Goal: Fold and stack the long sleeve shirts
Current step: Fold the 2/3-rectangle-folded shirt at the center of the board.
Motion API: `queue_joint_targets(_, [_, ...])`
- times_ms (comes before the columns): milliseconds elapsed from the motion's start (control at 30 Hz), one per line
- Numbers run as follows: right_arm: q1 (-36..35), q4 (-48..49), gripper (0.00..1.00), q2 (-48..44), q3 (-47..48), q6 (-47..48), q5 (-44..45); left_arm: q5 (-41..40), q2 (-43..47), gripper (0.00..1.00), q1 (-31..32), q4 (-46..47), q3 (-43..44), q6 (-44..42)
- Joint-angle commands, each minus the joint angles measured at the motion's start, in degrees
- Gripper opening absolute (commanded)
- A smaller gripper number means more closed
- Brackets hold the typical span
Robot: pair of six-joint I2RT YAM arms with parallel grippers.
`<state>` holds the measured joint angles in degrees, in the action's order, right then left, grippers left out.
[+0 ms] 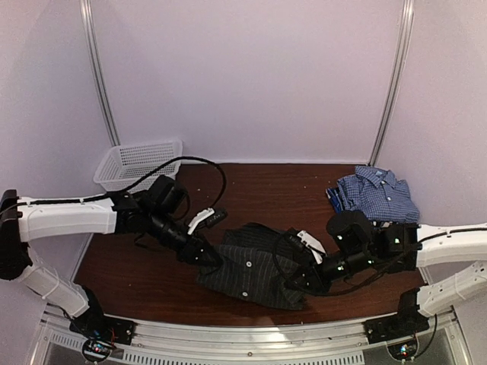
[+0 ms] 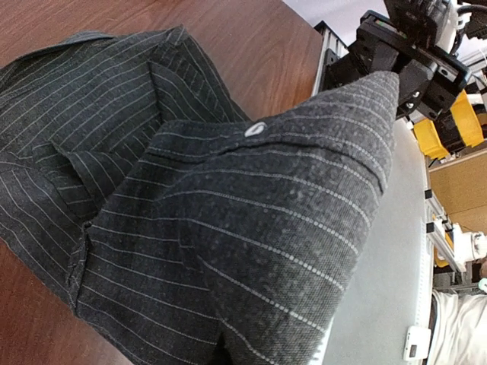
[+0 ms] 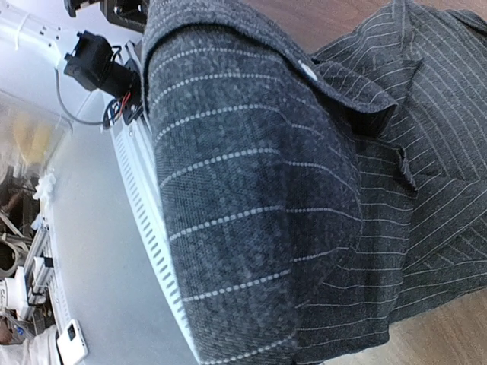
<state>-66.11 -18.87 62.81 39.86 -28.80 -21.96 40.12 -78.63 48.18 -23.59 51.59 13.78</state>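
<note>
Coarse woven black pinstriped shirt (image 2: pixel 289 228) covers left tool (image 1: pixel 210 258) and right tool (image 1: pixel 297 280); their grip cannot be told.

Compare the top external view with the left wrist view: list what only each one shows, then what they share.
Only top external: the white mesh basket at the far left and the blue checked shirt lying at the far right. Only left wrist: the pinstripe weave close up, a fold raised right before the lens, and yellow gear beyond the edge of the table. Both: the black pinstriped shirt lying on the brown table.
</note>
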Motion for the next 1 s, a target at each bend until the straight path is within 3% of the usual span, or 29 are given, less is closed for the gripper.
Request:
queue_joint_targets(0, [8.02,1.59,0.0,-0.62,-1.91,0.79,-8.91,6.78,-6.52,0.0,-4.32,0.99,5.97,-3.02])
queue_joint_targets(467, [28.0,3.5,0.01,9.32,-1.45,6.08,-17.52,14.67,-29.66,0.1,-14.54,0.17,24.34,-3.51])
queue_joint_targets(967, [42.04,4.9,0.31,18.96,2.39,10.16,-17.93,14.55,-45.3,0.28,-17.45,4.1,36.26,0.24])
